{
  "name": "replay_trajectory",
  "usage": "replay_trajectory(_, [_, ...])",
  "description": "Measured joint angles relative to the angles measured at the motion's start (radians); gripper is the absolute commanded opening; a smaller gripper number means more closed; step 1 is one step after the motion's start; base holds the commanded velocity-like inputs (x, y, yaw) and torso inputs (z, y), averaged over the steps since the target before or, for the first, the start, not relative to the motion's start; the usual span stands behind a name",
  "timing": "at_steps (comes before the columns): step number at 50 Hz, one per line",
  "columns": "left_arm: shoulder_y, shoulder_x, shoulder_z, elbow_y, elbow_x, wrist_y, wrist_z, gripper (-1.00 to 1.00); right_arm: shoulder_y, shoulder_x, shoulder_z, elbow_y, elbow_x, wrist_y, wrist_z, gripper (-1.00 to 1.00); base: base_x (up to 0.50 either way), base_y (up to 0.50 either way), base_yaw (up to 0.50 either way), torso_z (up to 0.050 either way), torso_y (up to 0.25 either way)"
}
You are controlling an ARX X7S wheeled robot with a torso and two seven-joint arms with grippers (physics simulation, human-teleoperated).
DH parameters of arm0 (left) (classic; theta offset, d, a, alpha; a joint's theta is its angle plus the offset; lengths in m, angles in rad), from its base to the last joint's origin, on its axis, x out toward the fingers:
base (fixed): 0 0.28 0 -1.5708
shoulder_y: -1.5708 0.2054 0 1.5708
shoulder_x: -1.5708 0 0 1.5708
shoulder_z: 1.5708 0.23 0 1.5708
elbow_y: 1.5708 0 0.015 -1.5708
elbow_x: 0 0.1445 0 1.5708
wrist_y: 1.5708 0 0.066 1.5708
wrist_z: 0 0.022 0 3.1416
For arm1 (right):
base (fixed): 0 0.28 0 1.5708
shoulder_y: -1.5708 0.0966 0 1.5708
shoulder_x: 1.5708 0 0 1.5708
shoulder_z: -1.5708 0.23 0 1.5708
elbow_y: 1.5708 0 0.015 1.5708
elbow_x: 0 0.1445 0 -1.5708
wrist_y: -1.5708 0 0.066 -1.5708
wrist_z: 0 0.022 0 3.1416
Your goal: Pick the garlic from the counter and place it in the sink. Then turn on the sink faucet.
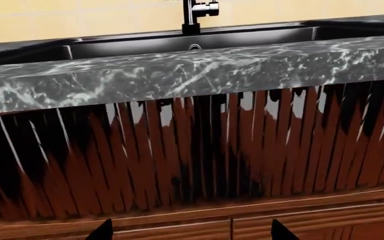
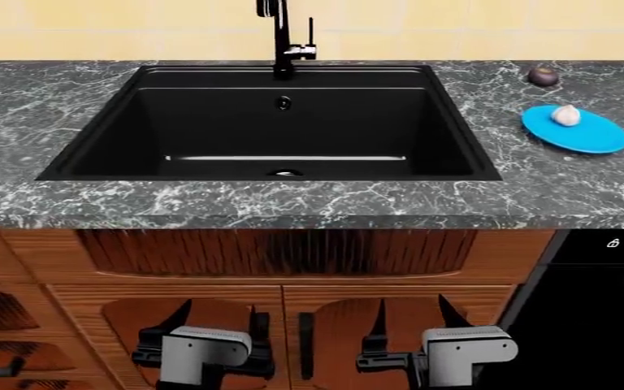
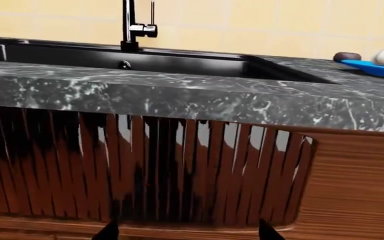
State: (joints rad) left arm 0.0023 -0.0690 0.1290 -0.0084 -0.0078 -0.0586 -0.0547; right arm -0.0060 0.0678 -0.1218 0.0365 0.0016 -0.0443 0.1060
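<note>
Both hands are parked low in front of the cabinets, well below the table top: the left hand [image 2: 221, 313] and the right hand [image 2: 412, 309] each have their two dark fingers spread apart with nothing between them, so open and empty. Biggest thing up top is the dark grey-black marble table [image 2: 30, 106] with white veining and a thick front edge, running the whole width of the head view. Set into the middle of it is the large matte black rectangular sink [image 2: 279, 138], with a round drain on its floor and a small overflow hole in the back wall. Under the sink's front edge is a glossy ribbed brown wooden panel [image 2: 279, 252], and both wrist views are mostly filled with it. Behind the sink stands the tall glossy black faucet [image 2: 279, 36] with a little chrome side lever. Off to the right of the sink, on the table, sits a flat round blue plate [image 2: 583, 134], and the small off-white lumpy garlic bulb [image 2: 565, 115] is resting on that plate, well apart from either hand. Just behind the plate, near the yellow tiled wall, there's a small dark purplish-brown round bulb [image 2: 543, 76] sitting on the marble on its own.
</note>
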Motion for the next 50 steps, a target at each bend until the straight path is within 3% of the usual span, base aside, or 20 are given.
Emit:
replay_trajectory(7, [0.001, -0.009, 0.011, 0.001, -0.005, -0.002, -0.006, 1.0, -0.001, 0.008, -0.012, -0.001, 0.002, -0.002, 0.009, 1.0, 0.0, 0.47, 0.0, 0.05, 0.0])
replay_trajectory(33, [0.0, -0.038, 0.038, 0.067, -0.045, -0.081, -0.038, 1.0, -0.008, 0.04, -0.05, -0.048, 0.023, 0.037, 0.043, 1.0, 0.0, -0.06, 0.0, 0.05, 0.0])
replay_trajectory(37, [-0.054, -0.057, -0.011, 0.243, -0.151, -0.267, -0.051, 1.0, 0.026, 0.058, -0.039, -0.196, 0.051, 0.211, 0.04, 1.0, 0.0, 0.0, 0.0, 0.025, 0.0])
replay_trajectory(41, [-0.219, -0.067, -0.123, 0.465, -0.328, -0.589, -0.109, 1.0, 0.139, 0.078, -0.002, -0.401, 0.102, 0.519, 0.036, 1.0, 0.0, 0.0, 0.0, 0.0, 0.0])
replay_trajectory(45, [-0.389, -0.111, -0.21, 0.58, -0.578, -0.899, -0.263, 1.0, 0.296, 0.086, 0.047, -0.568, 0.152, 0.838, 0.032, 1.0, 0.0, 0.0, 0.0, 0.0, 0.0])
replay_trajectory(50, [-0.605, -0.182, -0.257, 0.589, -0.875, -1.146, -0.485, 1.0, 0.53, 0.123, 0.108, -0.635, 0.316, 1.142, 0.127, 1.0, 0.0, 0.0, 0.0, 0.0, 0.0])
